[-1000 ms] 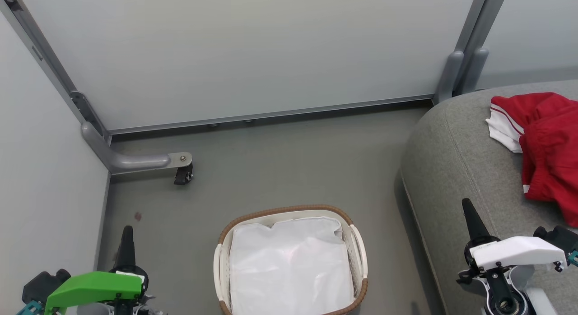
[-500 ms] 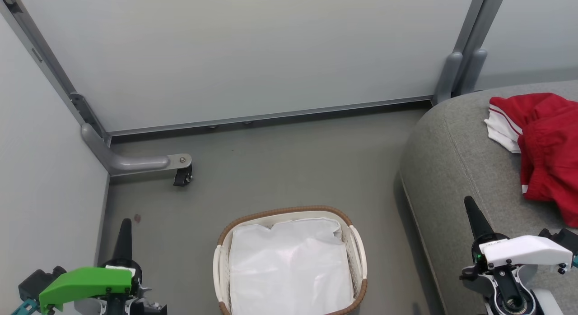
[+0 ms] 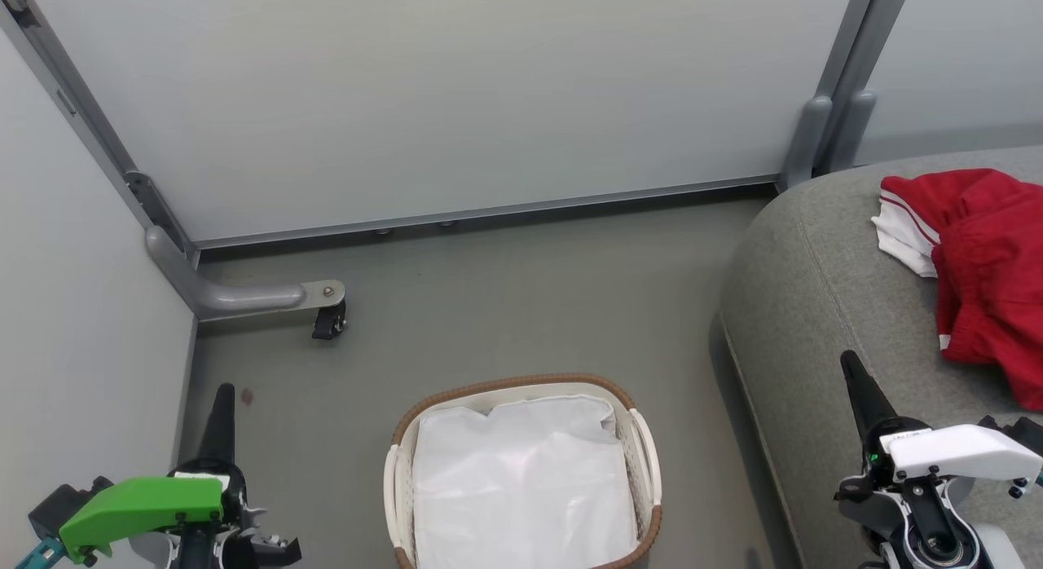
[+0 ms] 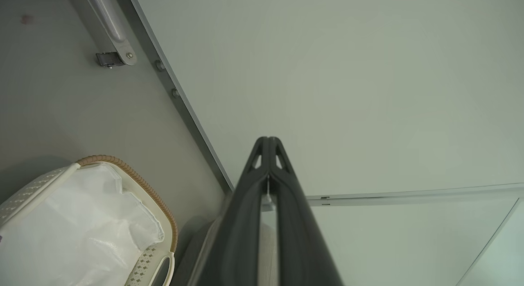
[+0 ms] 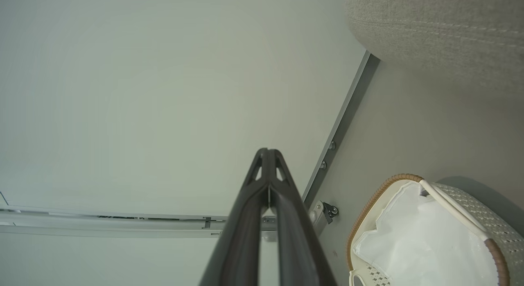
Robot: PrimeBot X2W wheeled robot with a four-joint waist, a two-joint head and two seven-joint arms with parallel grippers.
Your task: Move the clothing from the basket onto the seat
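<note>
While clothing (image 3: 987, 285) lies on seat (image 3: 815, 308), basket (image 3: 509, 381) holds white liner (image 3: 521, 487).

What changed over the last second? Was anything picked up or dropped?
Little. The left claw drifted slightly outward to the left, the right claw slightly to the right; both stayed shut and empty. Nothing was taken or released. The clothing stays on the seat, and the basket holds just its liner.

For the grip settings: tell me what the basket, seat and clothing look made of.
Basket: apparently matte white plastic, perforated walls, brown woven-look rim. Seat: grey textured upholstery fabric, stitched seam. Clothing: soft red-and-white cloth, creased; fibre unclear.
</note>
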